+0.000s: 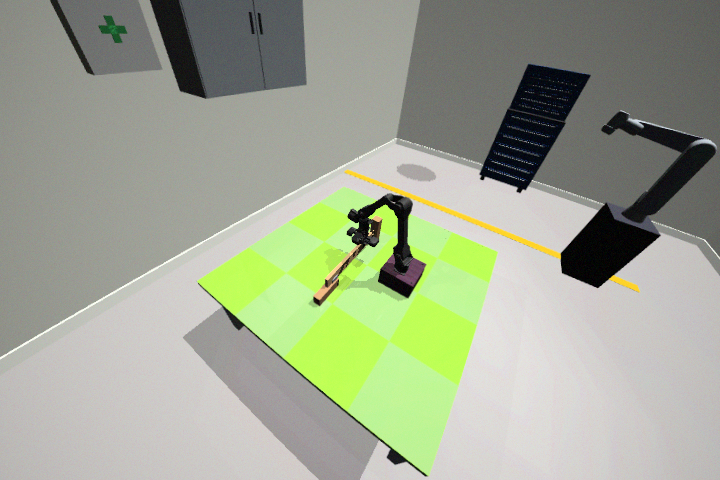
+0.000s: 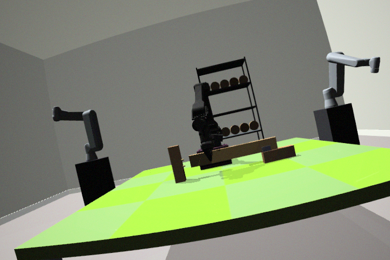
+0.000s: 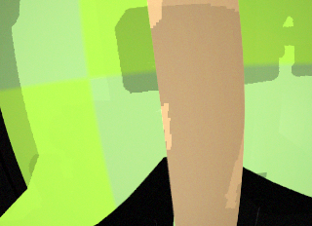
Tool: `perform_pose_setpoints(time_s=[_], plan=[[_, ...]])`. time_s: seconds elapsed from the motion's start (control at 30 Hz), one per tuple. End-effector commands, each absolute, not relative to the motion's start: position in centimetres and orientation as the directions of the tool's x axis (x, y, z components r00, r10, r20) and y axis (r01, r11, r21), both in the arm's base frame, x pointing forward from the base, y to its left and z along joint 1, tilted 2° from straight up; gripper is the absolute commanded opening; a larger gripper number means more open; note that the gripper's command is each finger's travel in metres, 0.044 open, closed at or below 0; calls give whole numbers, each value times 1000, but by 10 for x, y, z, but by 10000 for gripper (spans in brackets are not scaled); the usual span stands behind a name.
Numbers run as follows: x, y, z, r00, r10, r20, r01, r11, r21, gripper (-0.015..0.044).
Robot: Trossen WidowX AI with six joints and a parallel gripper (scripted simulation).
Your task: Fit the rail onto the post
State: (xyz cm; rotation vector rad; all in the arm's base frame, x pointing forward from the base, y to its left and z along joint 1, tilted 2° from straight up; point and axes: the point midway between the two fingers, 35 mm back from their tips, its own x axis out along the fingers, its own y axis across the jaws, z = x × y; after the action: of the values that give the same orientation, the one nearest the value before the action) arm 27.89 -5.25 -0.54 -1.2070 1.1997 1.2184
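the single black arm [image 1: 399,226] rises from its base [image 1: 414,280], stands near upright through the lower link, bends at the elbow high up and reaches forward and down. in the exterior view the forearm and wrist [image 2: 201,122] hang almost straight down, ending in the gripper [image 2: 208,155], its fingers pointing at the table. the jaws are clamped on the rail [image 2: 232,151] near its raised end. in the wrist view the dark finger [image 3: 131,213] shows low beside the rail; the other finger shows on the opposite side of it.
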Motion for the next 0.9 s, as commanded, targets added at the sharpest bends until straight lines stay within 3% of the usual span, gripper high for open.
perform_pose_setpoints(time_s=[0.0, 0.87], plan=[[279, -54, -4, 2, 10, -1000, -1000, -8, -2, 0], [279, -62, -4, 2, 9, -1000, -1000, -8, -2, 0]])
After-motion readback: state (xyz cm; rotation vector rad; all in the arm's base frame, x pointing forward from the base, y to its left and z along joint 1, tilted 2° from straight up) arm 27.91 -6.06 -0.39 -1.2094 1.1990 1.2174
